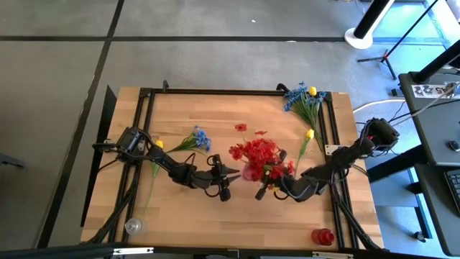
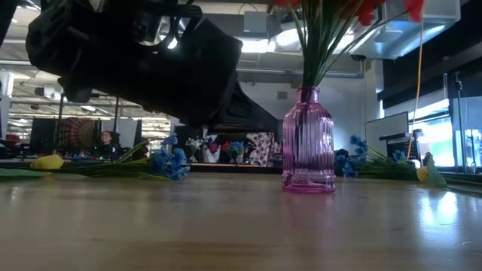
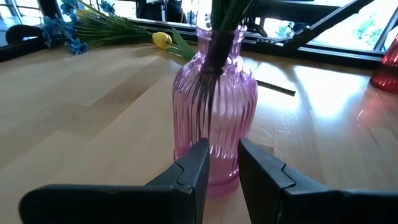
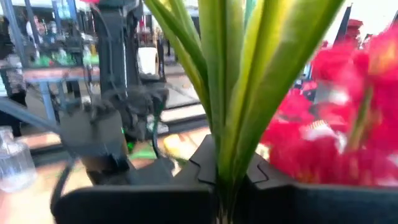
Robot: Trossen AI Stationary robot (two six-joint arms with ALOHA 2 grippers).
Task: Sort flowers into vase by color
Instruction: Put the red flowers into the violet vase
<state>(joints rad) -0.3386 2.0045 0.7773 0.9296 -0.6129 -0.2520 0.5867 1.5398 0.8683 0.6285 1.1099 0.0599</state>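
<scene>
At mid-table, the right gripper (image 1: 263,191) clamps a red-blossomed artificial sprig (image 4: 323,134) by its thin green stems, upright beside the ribbed pink glass vase (image 2: 308,141) already full of red. It looks light and floppy, best pinched low on the stem. The left gripper (image 3: 222,165), fingers slightly parted and empty, sits just before the vase; blue and yellow sprigs (image 1: 306,101) lie flat along the far edge.

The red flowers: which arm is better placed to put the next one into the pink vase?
Right. The right gripper is shut on green stems beside the red flowers above the pink vase.
</scene>
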